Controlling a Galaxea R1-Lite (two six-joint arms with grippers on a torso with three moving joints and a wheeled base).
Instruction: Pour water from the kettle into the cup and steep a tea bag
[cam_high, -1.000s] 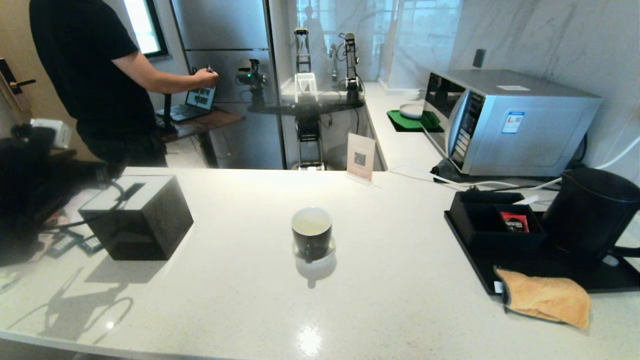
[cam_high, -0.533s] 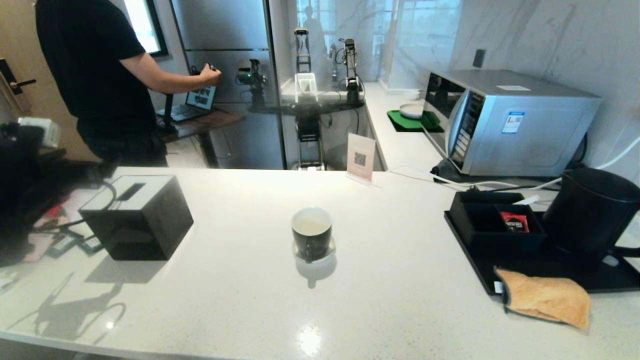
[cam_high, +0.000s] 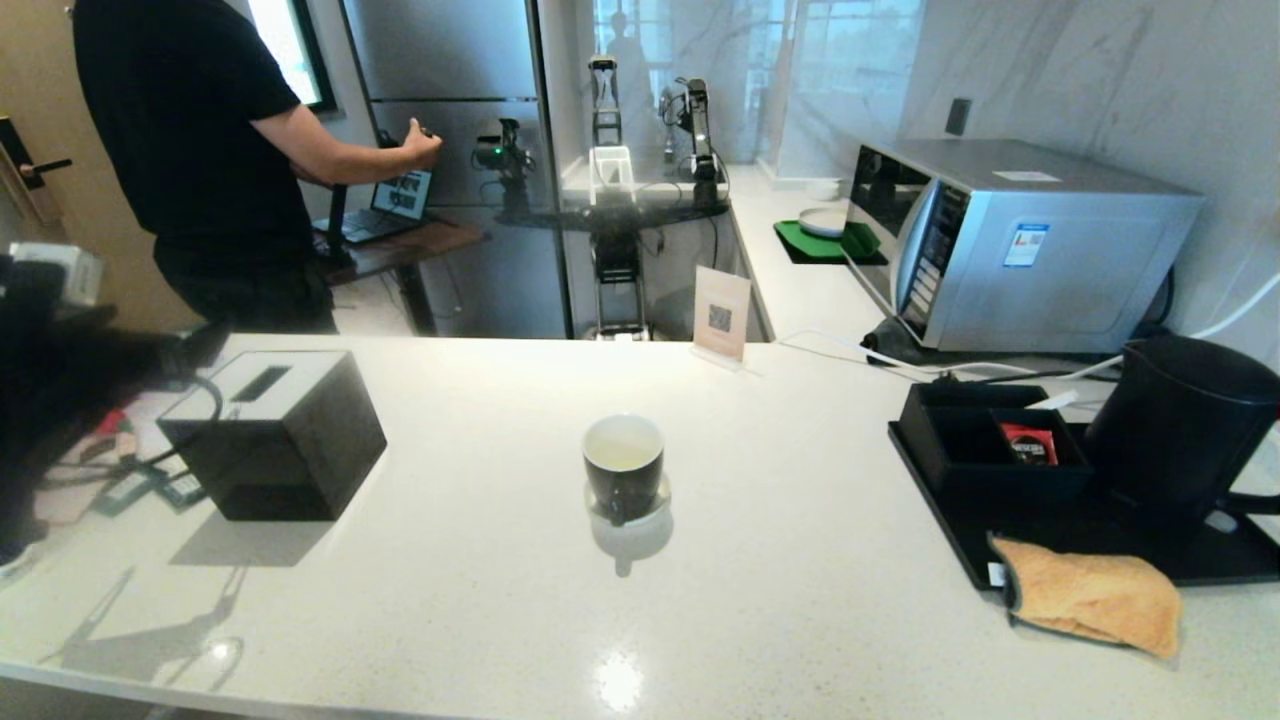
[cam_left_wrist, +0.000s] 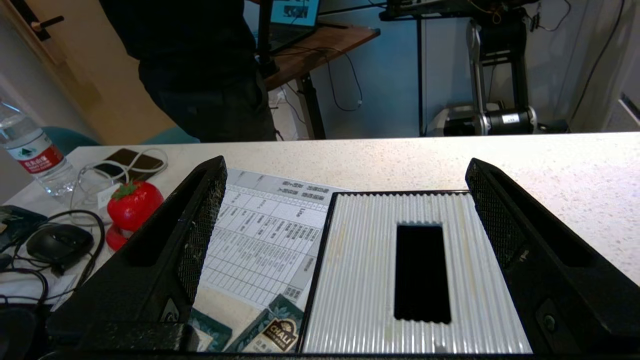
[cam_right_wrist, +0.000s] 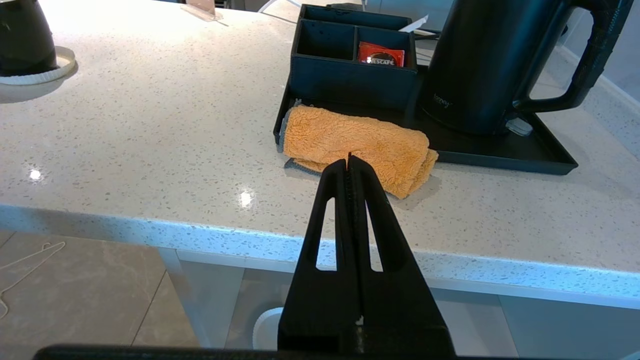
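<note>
right end effector (cam_right_wrist: 349, 162): fingers pressed together, empty, low in the right wrist frame before the worktop (cam_high: 800, 620) edge
orange cloth (cam_high: 1090, 597): lower right, on the tray's front edge
cup (cam_high: 623, 465): frame centre, upright on a white coaster
kettle (cam_high: 1180, 430): right edge, on the black tray (cam_high: 950, 530)
left end effector (cam_left_wrist: 345, 210): fingers spread wide, empty - above the black tissue box (cam_high: 275, 435) at left
person (cam_high: 200, 150): upper left, beyond the worktop

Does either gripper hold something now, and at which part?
Nothing is held. The left gripper is open above the tissue box; the right gripper is shut and empty.
</note>
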